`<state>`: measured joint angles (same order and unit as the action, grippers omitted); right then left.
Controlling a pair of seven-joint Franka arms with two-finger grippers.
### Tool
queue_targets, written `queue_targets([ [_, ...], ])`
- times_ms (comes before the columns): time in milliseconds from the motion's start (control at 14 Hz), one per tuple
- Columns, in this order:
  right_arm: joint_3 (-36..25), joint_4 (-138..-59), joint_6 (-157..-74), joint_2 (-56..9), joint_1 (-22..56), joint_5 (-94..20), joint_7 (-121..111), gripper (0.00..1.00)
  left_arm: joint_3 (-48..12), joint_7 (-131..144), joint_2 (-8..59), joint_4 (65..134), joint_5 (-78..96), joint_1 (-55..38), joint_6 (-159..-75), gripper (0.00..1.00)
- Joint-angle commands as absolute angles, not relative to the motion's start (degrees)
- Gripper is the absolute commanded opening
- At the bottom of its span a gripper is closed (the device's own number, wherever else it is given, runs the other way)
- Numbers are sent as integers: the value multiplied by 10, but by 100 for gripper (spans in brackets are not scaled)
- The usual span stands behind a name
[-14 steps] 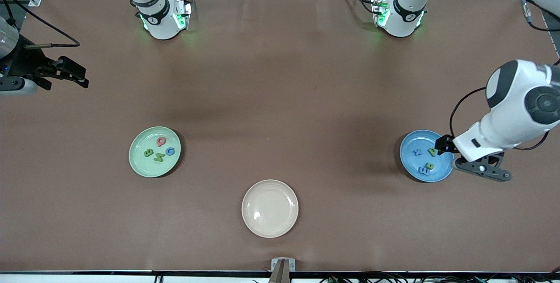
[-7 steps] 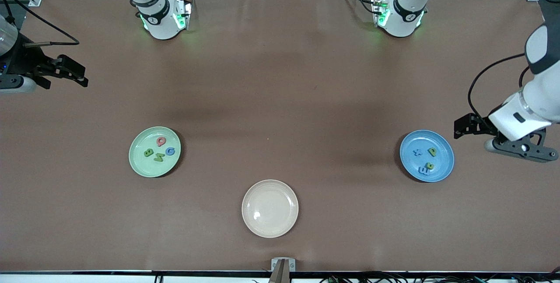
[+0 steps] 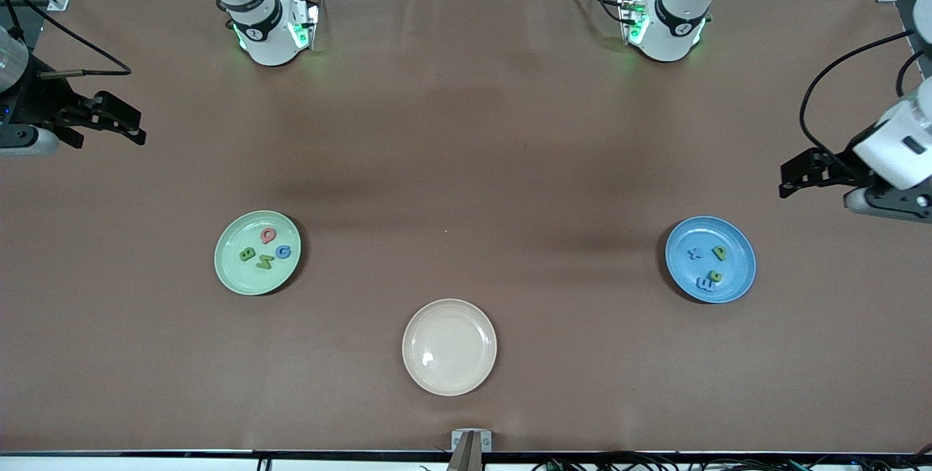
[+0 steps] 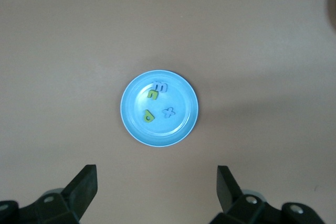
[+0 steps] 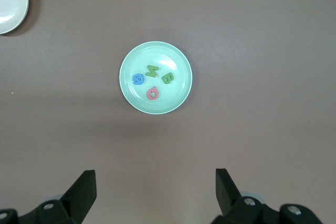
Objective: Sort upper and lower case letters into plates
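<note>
Low risk w/ all eight tiny flat toy letters [image 3: 266, 252] plated: both empty, wide-open grippers (left [image 3: 794, 181] frame right edge, right [image 3: 124, 127] frame left edge) could nudge pale green round plate [image 3: 233, 274] or blue round plate [image 3: 739, 278] if re-lowered.

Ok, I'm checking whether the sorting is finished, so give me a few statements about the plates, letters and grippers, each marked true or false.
1. The pale green plate holds four letters. True.
2. The cream plate holds one letter. False: it holds none.
3. The blue plate holds four letters. True.
4. The left gripper is shut on a letter. False: it is open and holds nothing.
5. The right gripper is over the pale green plate. False: it is at the right arm's end of the table.
</note>
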<state>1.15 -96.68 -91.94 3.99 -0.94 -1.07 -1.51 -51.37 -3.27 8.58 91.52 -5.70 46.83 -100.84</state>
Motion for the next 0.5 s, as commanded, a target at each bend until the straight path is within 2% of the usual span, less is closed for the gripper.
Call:
queue_targets([
  [0,16,-976,-919,49,-23,-10,-9,100,-486,-45,52,918,-20,472,-999,100],
  [430,18,-985,-917,50,-20,-11,-9,100,-480,-42,28,900,-32,468,-997,100],
])
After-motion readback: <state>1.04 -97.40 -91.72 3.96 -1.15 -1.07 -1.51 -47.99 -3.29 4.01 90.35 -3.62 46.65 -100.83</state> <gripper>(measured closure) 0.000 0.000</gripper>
